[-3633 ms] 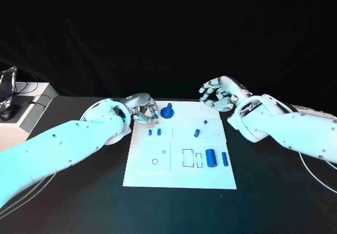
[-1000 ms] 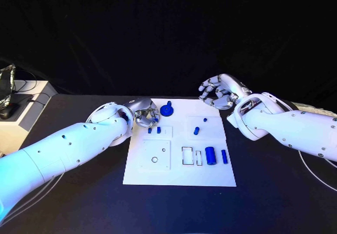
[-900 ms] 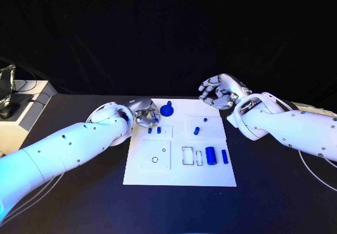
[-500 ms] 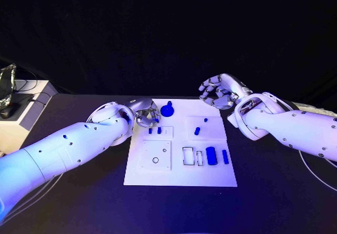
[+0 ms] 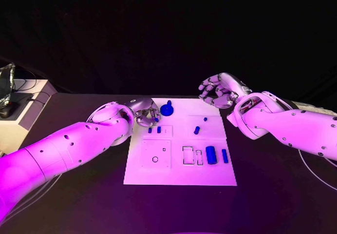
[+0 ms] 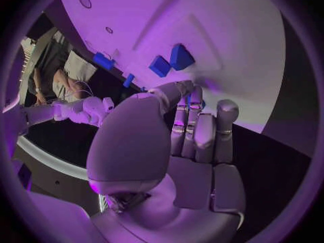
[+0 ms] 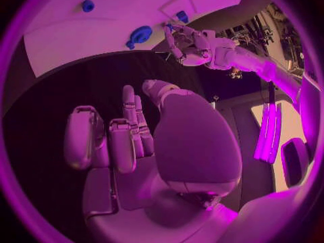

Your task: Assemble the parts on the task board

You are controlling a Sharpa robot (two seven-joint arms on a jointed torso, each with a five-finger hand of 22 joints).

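1. On the black surface point(image 5: 84, 204) lies the white board point(image 5: 179, 173), lengthwise away from the robot.
2. At the board's far left corner, the left hand point(image 5: 145, 112) sits with its fingers point(image 6: 196, 128) curled together; whether they pinch anything I cannot tell.
3. Just beside those fingers stands a round blue knob point(image 5: 167, 109), and two small blue pegs point(image 5: 154, 129) lie just nearer.
4. Off the far right corner hovers the right hand point(image 5: 219, 91), fingers point(image 7: 111, 137) loosely curled and apart, holding nothing, well clear of the parts.
5. Blue cylinders point(image 5: 217, 155) lie near the right edge beside rectangular slots point(image 5: 192, 155).
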